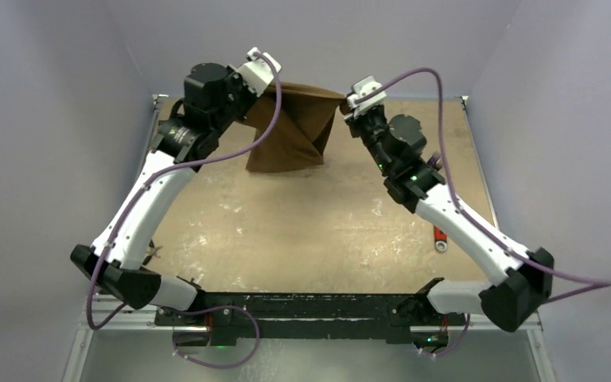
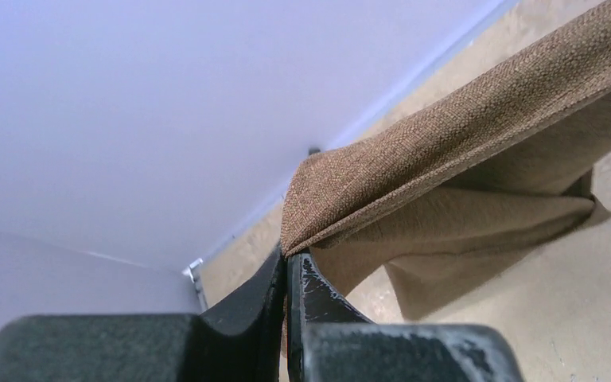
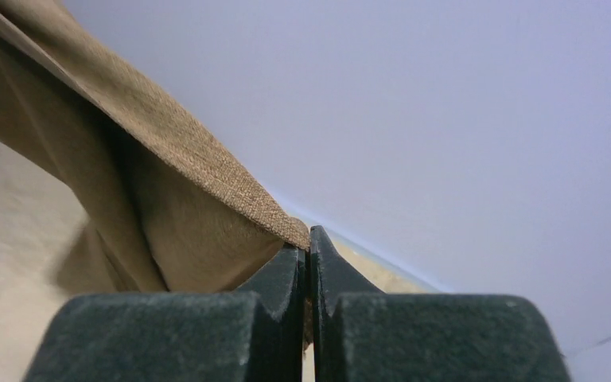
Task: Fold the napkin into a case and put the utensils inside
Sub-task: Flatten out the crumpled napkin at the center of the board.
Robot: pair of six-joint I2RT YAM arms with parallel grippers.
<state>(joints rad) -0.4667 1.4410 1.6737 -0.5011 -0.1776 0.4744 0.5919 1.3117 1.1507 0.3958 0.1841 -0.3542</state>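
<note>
Plain brown napkin [image 1: 294,135]; mottled beige table [image 1: 302,231]; pale lilac walls [image 1: 48,119].

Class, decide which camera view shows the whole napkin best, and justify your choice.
The top external view: nearly the whole napkin shows there, hanging in a twisted drape. The left wrist view shows only the corner pinched in the left end effector and part of the drape; the right wrist view, the corner in the right end effector and part of the drape.

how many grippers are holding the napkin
2. The left gripper pinches one top corner of the napkin, the right gripper the other; it hangs between them at the far side of the table.
</note>
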